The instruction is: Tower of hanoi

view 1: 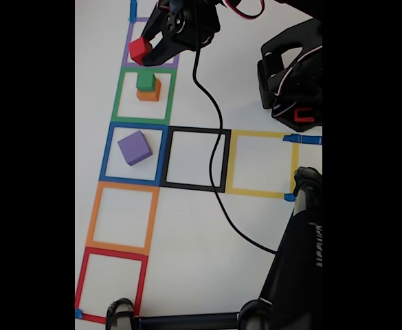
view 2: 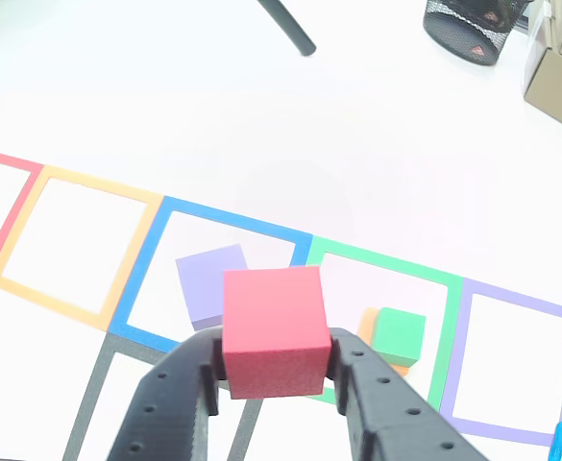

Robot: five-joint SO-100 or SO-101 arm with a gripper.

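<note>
Now tool (view 2: 273, 370) pinching red cube (view 2: 273, 331), held level, no long axis; green cube (view 1: 146, 80) atop orange.

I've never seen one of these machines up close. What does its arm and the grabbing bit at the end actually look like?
The arm is matte black plastic, blocky, with red and black wires looping at its top and a thin black cable trailing across the white table. Its tool is two broad black plastic fingers with a grainy, layered surface and rows of small round holes along their upper faces.
</note>
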